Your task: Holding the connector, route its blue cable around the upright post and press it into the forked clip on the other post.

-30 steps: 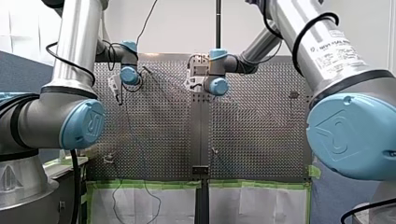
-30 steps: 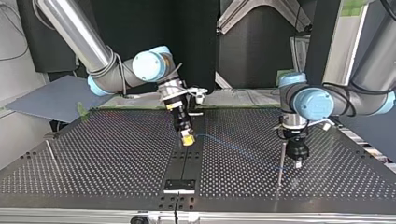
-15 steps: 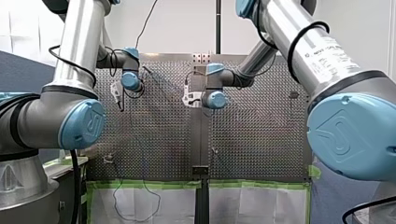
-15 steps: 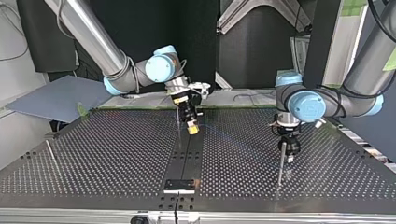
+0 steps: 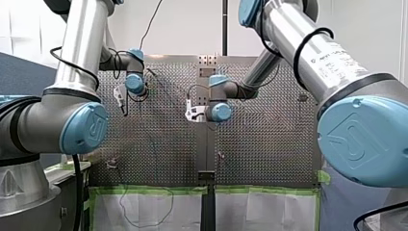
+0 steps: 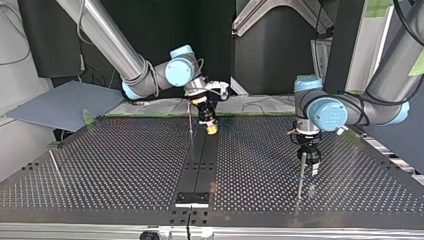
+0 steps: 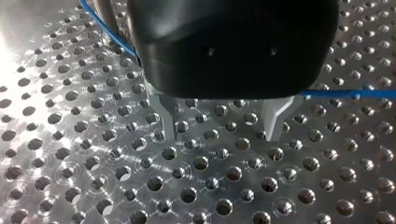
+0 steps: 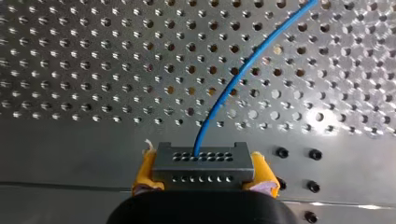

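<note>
A thin post [image 6: 190, 125] stands just beside my right gripper [image 6: 213, 131], and a second post [image 6: 300, 180] just beside my left gripper [image 6: 314, 172]. Between them you have open table [image 6: 250, 170], crossed by the blue cable [image 8: 243, 70].

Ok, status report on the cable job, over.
Right gripper shut on connector. Left gripper open, empty, beside a post. Blue cable trails from connector over table. No obstruction seen.

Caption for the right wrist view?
My right hand, yellow-padded, grips a grey rectangular multi-hole connector; its thin blue cable arcs away over the perforated metal table.

place: robotics lab | perforated metal table [image 6: 120, 165] | my left arm [image 5: 82, 53] | my right arm [image 5: 308, 53]
</note>
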`<act>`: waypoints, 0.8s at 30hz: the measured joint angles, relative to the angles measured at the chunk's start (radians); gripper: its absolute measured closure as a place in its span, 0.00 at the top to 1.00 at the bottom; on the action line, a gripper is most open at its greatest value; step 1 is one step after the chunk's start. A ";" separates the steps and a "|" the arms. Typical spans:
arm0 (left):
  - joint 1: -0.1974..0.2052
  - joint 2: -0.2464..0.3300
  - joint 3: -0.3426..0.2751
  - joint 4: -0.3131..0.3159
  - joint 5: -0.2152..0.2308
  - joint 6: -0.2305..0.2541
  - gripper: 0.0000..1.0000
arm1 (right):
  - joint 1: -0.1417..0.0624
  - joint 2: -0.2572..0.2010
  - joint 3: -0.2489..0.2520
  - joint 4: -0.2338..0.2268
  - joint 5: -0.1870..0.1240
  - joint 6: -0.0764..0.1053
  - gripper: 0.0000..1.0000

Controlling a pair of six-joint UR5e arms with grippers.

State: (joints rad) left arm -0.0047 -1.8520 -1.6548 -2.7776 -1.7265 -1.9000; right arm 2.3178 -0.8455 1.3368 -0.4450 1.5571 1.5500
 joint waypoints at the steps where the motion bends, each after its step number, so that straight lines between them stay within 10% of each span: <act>1: 0.000 0.000 0.000 0.000 0.000 0.000 0.89 | 0.006 0.007 0.000 0.003 0.007 -0.003 0.00; 24: 0.000 0.000 -0.002 0.000 -0.006 0.005 0.98 | 0.024 0.200 0.105 -0.100 0.101 -0.013 0.00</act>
State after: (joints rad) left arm -0.0047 -1.8524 -1.6573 -2.7775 -1.7329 -1.8953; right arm 2.3415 -0.6456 1.4414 -0.5449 1.6577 1.5372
